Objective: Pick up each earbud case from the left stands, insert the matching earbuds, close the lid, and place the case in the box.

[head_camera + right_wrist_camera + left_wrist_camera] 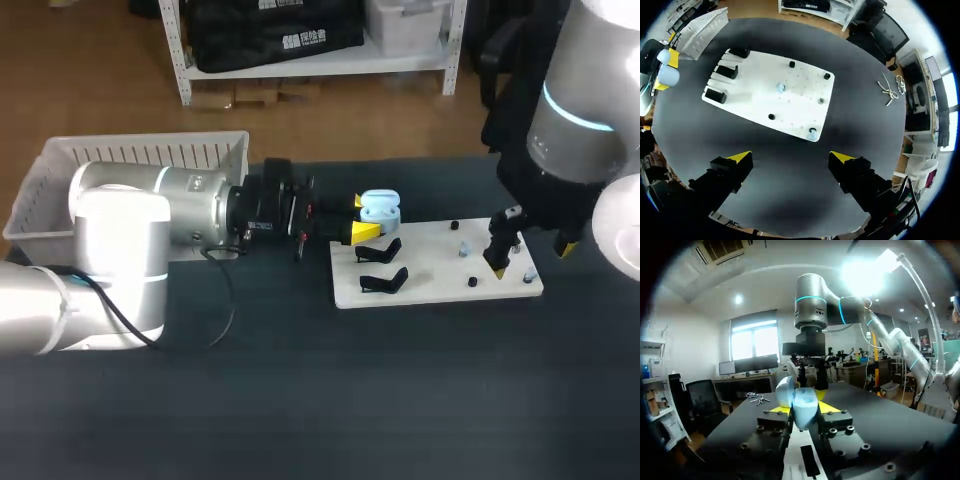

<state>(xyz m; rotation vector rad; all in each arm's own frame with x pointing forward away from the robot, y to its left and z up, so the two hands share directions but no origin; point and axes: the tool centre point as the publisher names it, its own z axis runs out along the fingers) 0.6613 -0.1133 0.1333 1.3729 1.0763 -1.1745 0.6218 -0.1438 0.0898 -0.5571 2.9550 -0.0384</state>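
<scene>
pinching the light blue earbud case between the two yellow tips of the left gripper, from two sides. lid up, by the look of it. case just by the left end of the white board, near the black stands. over the right end of the board, hanging up high: the right gripper, fingers spread wide, nothing between them. down on the board under it, small blue earbuds. far back on the left, a white box.
</scene>
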